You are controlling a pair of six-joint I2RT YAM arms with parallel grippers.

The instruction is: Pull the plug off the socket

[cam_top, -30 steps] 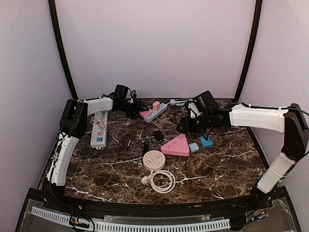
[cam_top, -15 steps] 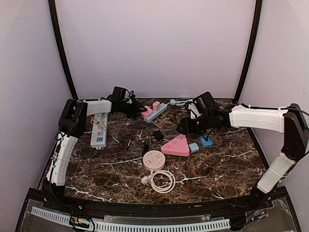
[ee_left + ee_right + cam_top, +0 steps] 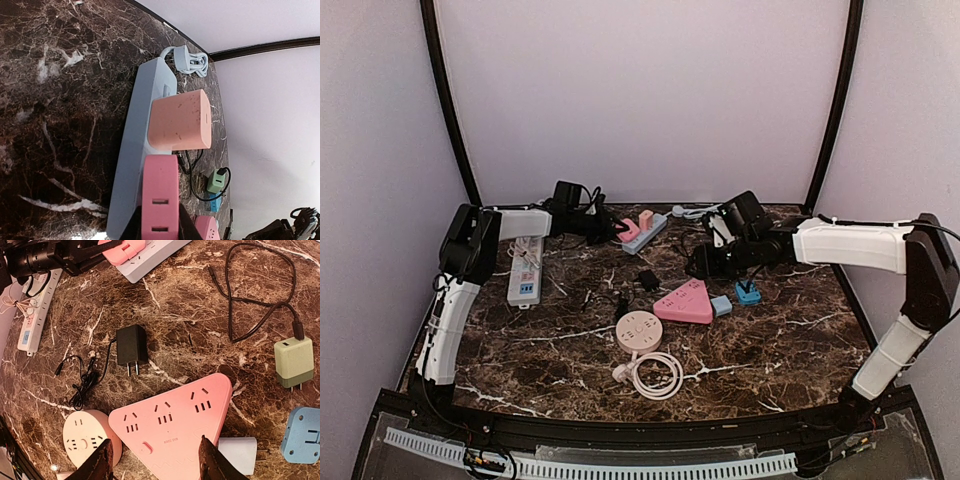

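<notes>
left end effector [image 3: 159, 226]: clamped on the pink plug [image 3: 160, 190]
pink plug: on the grey-blue power strip [image 3: 142, 125], just beside its peach adapter [image 3: 180, 120]
right end effector [image 3: 156, 460]: fingers spread, empty, well apart from the power strip, over a pink triangular socket [image 3: 172, 422]
power strip: flat on the worktop [image 3: 770, 340]

Robot lab cell, not a home or shop. Plain pale walls [image 3: 640, 90] on three sides, with black frame poles [image 3: 445, 100] curving up the corners. Marble-look tabletop [image 3: 790, 350] has left arm [image 3: 450, 310] and right arm [image 3: 850, 243] bolted at its near edge, slotted cable duct [image 3: 620, 466] along the front. Test props scattered about: white power strip [image 3: 525, 268], blue-grey power strip [image 3: 642, 235], pink triangular socket block [image 3: 687, 302], round socket [image 3: 639, 329], black charger [image 3: 648, 279].
</notes>
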